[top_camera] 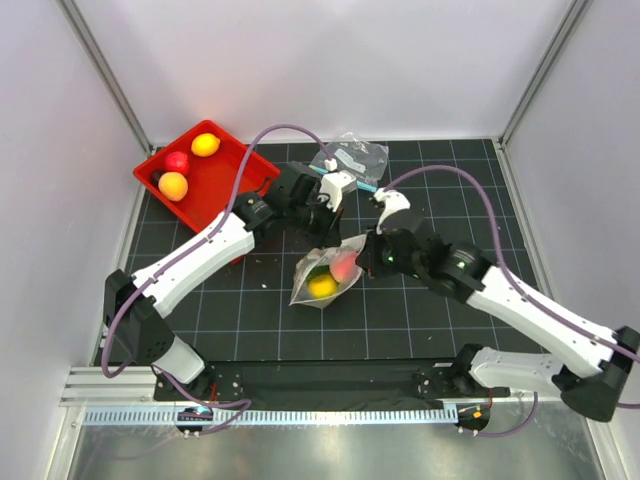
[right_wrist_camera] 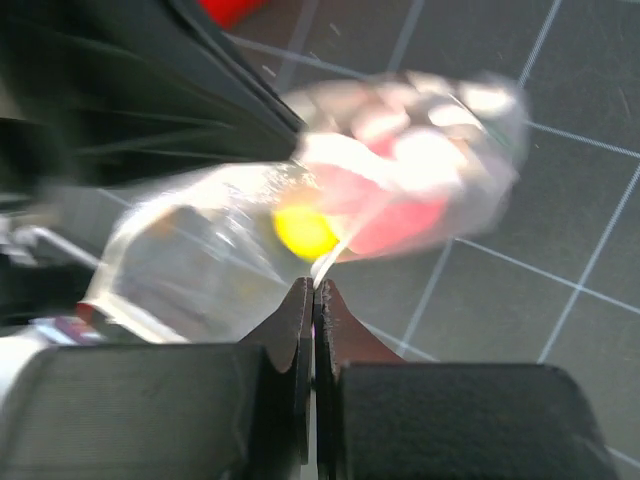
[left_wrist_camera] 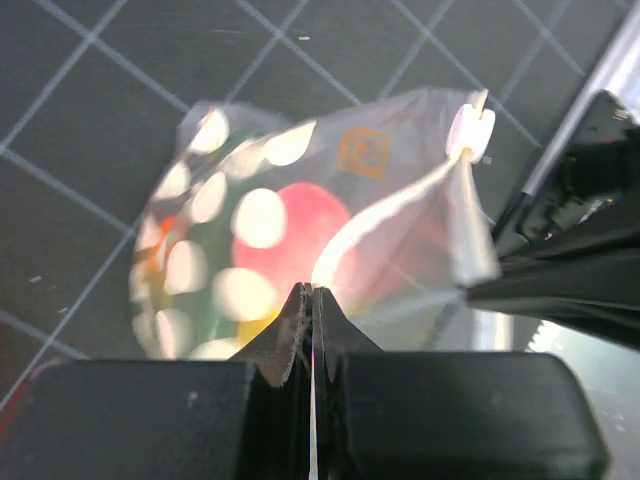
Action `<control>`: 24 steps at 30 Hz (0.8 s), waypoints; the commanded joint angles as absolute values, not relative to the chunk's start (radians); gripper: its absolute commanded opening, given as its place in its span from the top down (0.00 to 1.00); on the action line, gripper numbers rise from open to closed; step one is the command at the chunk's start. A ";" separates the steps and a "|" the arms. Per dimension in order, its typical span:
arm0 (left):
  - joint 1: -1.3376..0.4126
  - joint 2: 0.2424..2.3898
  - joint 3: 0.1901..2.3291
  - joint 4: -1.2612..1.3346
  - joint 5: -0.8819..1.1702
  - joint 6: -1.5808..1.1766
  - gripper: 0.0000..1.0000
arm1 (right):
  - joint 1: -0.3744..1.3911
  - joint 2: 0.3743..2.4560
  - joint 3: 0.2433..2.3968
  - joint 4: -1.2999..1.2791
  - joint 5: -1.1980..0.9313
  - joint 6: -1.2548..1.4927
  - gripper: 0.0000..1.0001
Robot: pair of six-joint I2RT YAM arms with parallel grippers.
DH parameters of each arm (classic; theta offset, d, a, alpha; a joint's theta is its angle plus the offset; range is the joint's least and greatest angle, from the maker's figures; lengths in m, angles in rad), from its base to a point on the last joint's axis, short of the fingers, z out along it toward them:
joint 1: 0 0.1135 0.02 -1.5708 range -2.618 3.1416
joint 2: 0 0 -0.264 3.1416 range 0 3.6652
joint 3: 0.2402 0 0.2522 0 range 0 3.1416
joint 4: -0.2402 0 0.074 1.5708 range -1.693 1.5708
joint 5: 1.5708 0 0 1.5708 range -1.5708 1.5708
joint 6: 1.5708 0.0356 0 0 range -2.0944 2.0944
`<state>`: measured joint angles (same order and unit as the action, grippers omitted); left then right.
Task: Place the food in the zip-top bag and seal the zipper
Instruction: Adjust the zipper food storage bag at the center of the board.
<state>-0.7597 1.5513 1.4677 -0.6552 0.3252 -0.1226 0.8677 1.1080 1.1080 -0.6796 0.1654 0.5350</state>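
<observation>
Right tool: jaws pressed together on a thin fold of film at the near right edge of the zip-top bag; its own view is blurred, so how deep the bite goes cannot be told
Left tool: jaws closed tight on the bag's rim from the far side, a pale sliver of film caught between them
Zip-top bag: on the dark gridded counter between the two tools, its mouth raised and gaping
Zipper: pale strip bowed along the bag's mouth, its two sides apart, not sealed
Food in the bag: a yellow piece and a pink-red piece show through the dotted film, touching each other
Food outside the bag: yellow, red, orange and dark pieces in a red tray, beyond the bag to its left and well apart from it
Smaller pouch: beyond the bag, near the left arm's wrist
Step, as judged: both pinches look set to draw the mouth taut for closing, though four pieces lie unbagged
Risk: the film is slick and each bite thin, so a pull could slip one pinch free and let the mouth sag
Risk: tilting the open mouth down could roll the round pieces out
Risk: a bowed strip may mate only partway, leaving a gap
</observation>
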 commanded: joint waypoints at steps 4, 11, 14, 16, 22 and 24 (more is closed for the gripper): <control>-0.765 1.520 1.508 -0.617 0.535 -0.140 1.00 | 0.873 0.997 1.190 -0.710 0.181 0.647 0.99; -0.765 1.485 1.480 -0.546 0.656 -0.169 1.00 | 0.874 1.015 1.178 -0.672 0.181 0.663 0.99; -0.765 1.483 1.479 -0.540 0.658 -0.175 1.00 | 0.874 1.040 1.175 -0.660 0.210 0.657 0.99; -0.765 1.485 1.479 -0.537 0.655 -0.178 1.00 | 0.874 1.052 1.167 -0.635 0.254 0.655 0.99; -0.765 1.483 1.476 -0.532 0.640 -0.187 0.66 | 0.874 1.013 1.109 -0.552 0.379 0.664 0.99; -0.765 1.482 1.473 -0.532 0.643 -0.186 0.49 | 0.873 1.003 1.098 -0.543 0.382 0.664 0.99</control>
